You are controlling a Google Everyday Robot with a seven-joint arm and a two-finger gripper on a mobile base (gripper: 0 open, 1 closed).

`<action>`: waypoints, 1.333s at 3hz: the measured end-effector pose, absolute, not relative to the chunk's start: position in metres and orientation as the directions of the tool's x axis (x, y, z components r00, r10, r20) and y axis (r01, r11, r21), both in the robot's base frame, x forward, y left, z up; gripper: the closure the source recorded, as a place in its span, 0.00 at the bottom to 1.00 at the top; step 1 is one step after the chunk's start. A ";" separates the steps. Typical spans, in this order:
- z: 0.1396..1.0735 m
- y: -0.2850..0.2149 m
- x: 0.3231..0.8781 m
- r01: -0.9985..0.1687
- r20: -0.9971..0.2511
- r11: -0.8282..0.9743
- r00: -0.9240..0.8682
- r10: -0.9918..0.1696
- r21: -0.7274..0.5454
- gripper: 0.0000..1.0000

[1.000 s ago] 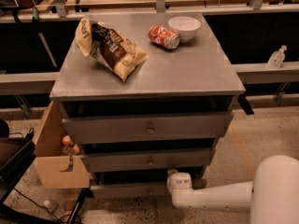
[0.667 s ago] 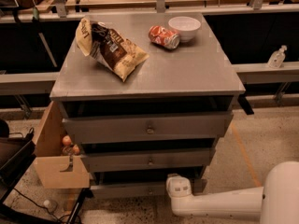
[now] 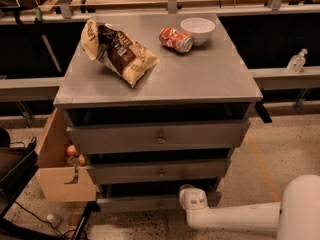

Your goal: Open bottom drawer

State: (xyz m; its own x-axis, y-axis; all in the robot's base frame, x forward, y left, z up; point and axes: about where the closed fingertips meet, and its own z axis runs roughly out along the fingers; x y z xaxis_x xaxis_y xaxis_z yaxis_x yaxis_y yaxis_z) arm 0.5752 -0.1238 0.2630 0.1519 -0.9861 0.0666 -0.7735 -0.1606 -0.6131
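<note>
Down at 6 o'clock, the bottom drawer [image 3: 135, 204] is being shown beneath the grey cabinet's [image 3: 200, 84] other drawers, with the gripper [image 3: 192, 198] being held at its right end; whether it is open or closed cannot be told. On top, a chip bag [image 3: 120, 51] at 11 o'clock and a can [image 3: 176, 39] and bowl [image 3: 198, 29] at 1 o'clock are resting. Speckled floor [image 3: 280, 149] is being seen at 3 o'clock.

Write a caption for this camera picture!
The robot's gripper is down by the bottom drawer of a grey cabinet.

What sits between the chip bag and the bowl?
A red soda can lying on its side, in the camera view. The gripper is low, by the bottom drawer front.
</note>
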 end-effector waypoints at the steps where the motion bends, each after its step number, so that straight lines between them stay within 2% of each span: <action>1: 0.245 -0.125 0.613 -0.779 0.031 -0.171 0.192 -0.981 -0.603 1.00; 4: 0.239 -0.125 0.615 -0.782 0.020 -0.173 0.201 -0.979 -0.599 1.00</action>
